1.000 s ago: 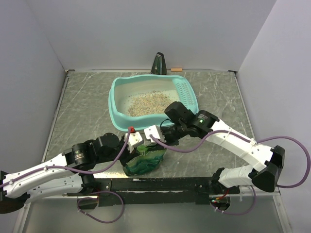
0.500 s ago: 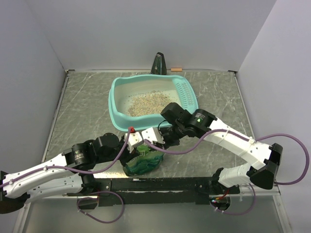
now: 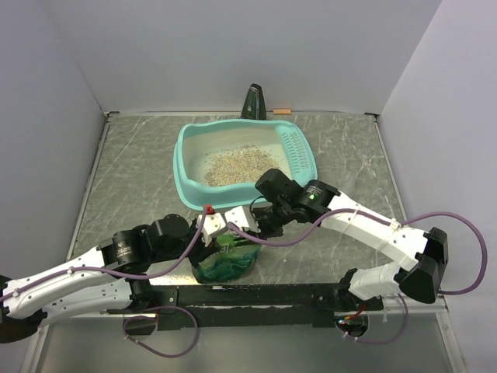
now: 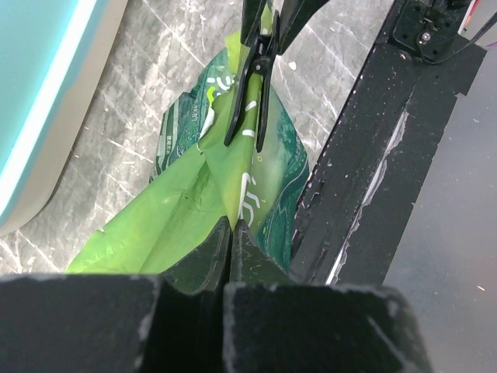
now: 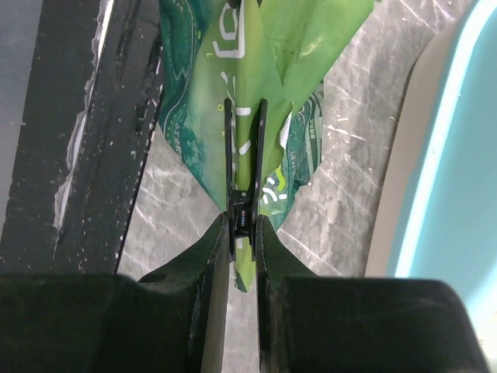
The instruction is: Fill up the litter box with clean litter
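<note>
The right gripper (image 5: 242,221) pinches the spring end of a black clip (image 5: 230,148) that seals the folded top of the green bag (image 5: 186,116). The left gripper (image 4: 231,227) is pressed together on the same fold, nearer its own side. Whether the clip still bites the film is hard to tell. If the arms pull apart, the thin film could tear, or the clip could snap free and jolt the bag over, spilling onto the table (image 3: 132,179). The litter box (image 3: 190,183) sits just beyond the bag, with clean litter (image 3: 233,165) heaped inside.
</note>
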`<state>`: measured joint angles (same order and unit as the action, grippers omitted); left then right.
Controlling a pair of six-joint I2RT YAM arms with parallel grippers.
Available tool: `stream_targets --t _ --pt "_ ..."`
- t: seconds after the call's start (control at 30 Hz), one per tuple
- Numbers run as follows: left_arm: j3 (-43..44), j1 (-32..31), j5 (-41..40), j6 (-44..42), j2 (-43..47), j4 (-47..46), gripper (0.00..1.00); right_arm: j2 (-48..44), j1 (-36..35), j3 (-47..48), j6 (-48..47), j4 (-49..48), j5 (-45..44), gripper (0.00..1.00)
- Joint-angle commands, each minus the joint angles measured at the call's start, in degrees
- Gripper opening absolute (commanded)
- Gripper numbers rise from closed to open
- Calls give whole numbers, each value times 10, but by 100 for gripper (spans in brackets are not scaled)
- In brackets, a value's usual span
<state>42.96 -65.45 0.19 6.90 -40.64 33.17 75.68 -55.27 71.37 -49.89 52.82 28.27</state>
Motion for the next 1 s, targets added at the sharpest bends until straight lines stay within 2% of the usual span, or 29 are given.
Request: stream_targets --t 0.0,0.23,0.27,0.3,0.63,0.73,0.83,0.97 --pt "9 -2 0 6 11 -37 1 -8 -7 -28 18 -42 78 16" --pt "8 -1 1 5 10 -39 1 -10 -6 -38 30 -61 90 32" --pt "8 -1 1 5 11 -38 1 -11 -6 -42 31 -65 89 50" --pt "8 -1 2 5 10 -38 1 -13 -6 -45 32 -68 89 99" --pt "9 -2 1 6 8 -37 1 -76 -6 -76 57 -121 67 100" --pt "10 -2 2 6 7 -37 1 -112 -5 -85 79 -155 36 100" --pt "10 -1 3 5 9 -39 1 -157 0 -100 140 -221 -33 100" --pt "9 -2 2 0 15 -48 1 -209 9 -97 295 -273 -153 100"
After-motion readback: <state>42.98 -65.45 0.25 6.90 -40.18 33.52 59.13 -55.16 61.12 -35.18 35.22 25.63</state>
